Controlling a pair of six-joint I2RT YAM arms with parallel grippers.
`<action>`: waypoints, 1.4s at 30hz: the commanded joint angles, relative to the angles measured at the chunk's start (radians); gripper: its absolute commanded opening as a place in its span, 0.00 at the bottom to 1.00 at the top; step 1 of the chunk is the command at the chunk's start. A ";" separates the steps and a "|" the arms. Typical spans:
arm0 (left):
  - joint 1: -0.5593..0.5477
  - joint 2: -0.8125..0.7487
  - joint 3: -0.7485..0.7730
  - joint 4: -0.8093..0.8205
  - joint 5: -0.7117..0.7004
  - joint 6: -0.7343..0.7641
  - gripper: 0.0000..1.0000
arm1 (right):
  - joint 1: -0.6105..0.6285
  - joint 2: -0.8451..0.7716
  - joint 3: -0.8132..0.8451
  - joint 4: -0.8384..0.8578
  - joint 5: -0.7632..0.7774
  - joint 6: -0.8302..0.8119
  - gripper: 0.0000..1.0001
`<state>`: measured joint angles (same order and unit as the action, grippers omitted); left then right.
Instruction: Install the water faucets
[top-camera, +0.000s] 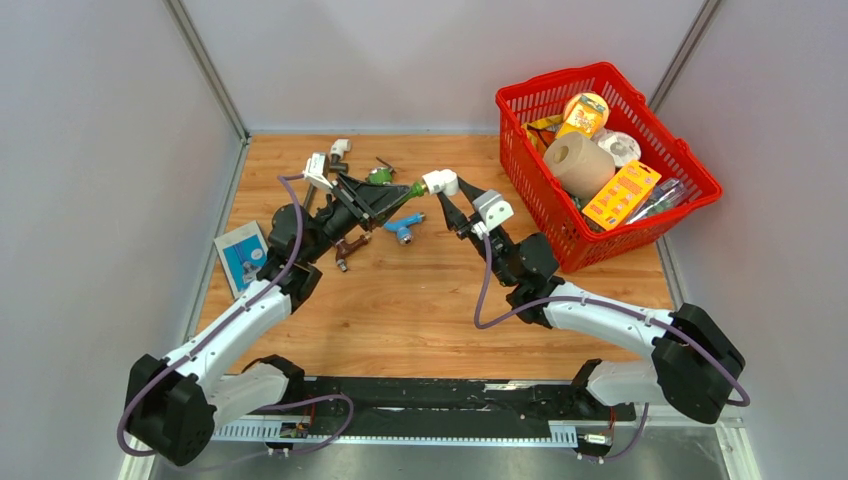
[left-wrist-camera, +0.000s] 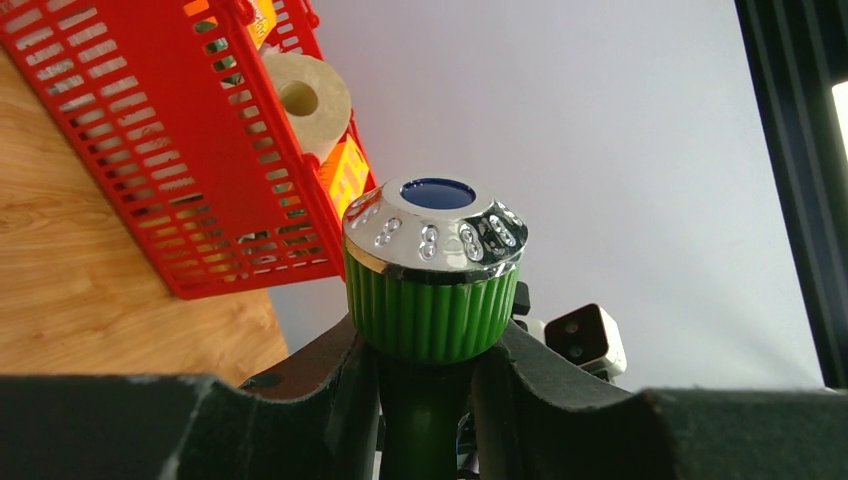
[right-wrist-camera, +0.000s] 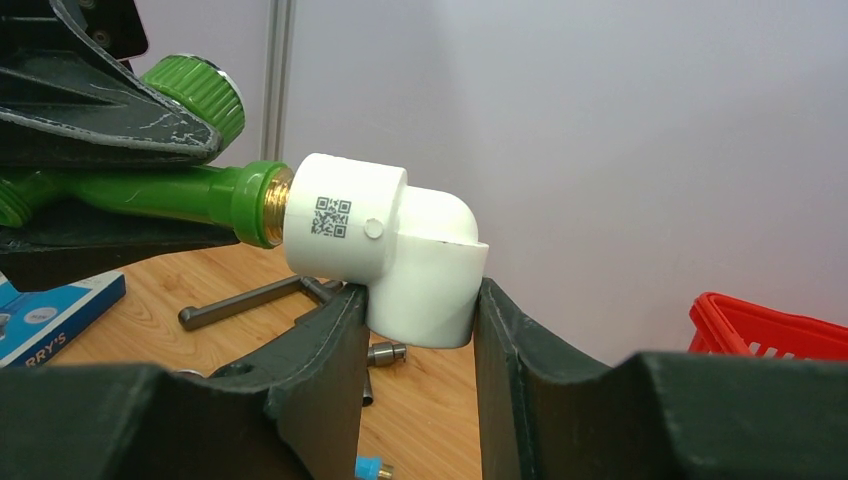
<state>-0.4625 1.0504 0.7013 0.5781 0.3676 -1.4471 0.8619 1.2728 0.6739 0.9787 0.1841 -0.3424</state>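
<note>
Wooden table (top-camera: 420, 320) | left pincer (top-camera: 396, 197) clamps green faucet (right-wrist-camera: 180, 190), chrome-capped, brass-threaded | right pincer (right-wrist-camera: 420, 322) clamps white elbow (right-wrist-camera: 385, 245)

We see a wooden table (top-camera: 420, 320) with 1 red basket (top-camera: 525, 175) standing at its back right. Left of the middle lie 1 blue faucet (top-camera: 404, 228) and 1 brown faucet (top-camera: 349, 247), near each other but apart. A small white fitting (top-camera: 340, 148) sits by the back edge, and a blue-and-white packet (top-camera: 241, 256) lies at the left edge.
</note>
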 joint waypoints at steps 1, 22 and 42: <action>-0.011 -0.041 0.043 0.006 -0.064 0.044 0.00 | 0.012 -0.010 0.015 0.054 -0.018 0.008 0.00; -0.067 -0.059 -0.046 0.128 -0.180 0.235 0.00 | 0.028 -0.023 0.067 -0.113 -0.006 0.083 0.00; -0.070 -0.067 -0.045 0.120 0.085 0.917 0.00 | 0.029 -0.047 0.210 -0.486 -0.167 0.192 0.00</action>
<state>-0.5209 1.0000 0.6472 0.6678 0.3214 -0.7826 0.8631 1.2545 0.8204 0.5819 0.1768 -0.2047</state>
